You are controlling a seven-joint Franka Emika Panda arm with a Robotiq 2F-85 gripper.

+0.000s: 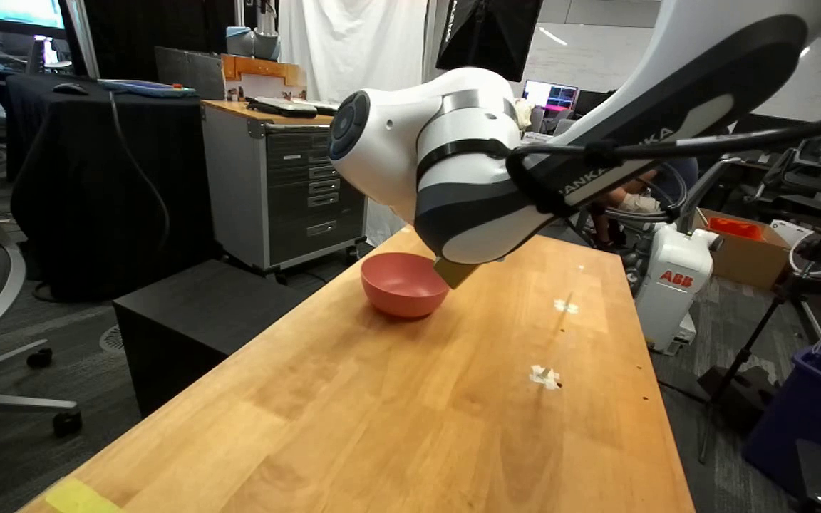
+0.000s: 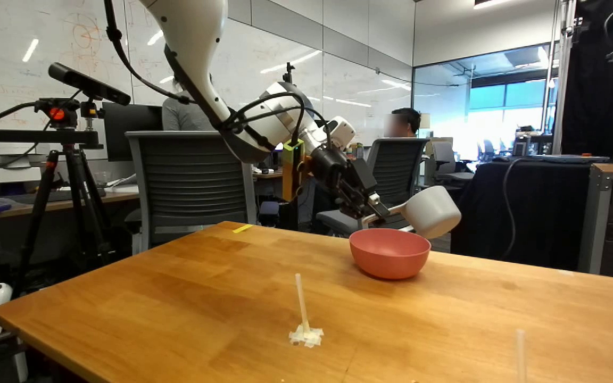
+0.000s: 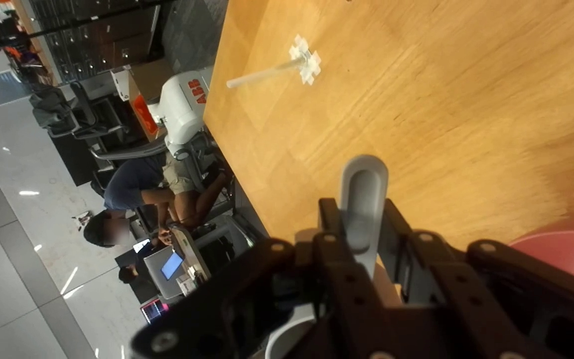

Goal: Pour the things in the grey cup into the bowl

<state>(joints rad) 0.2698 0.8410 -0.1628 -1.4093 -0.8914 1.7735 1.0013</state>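
Observation:
The pink-red bowl stands upright on the table and also shows in an exterior view. Its edge shows at the right of the wrist view. My gripper is shut on the handle of the grey cup. The cup is held tilted in the air, just above and to the right of the bowl's rim in that view. In the wrist view the handle lies between my fingertips, and part of the cup's rim shows below. The pale yellow-orange pieces are hidden in all views.
The wooden table bears thin upright sticks taped down, one in front of the bowl. My arm hides the cup and gripper in an exterior view. A drawer cabinet stands beyond the table edge.

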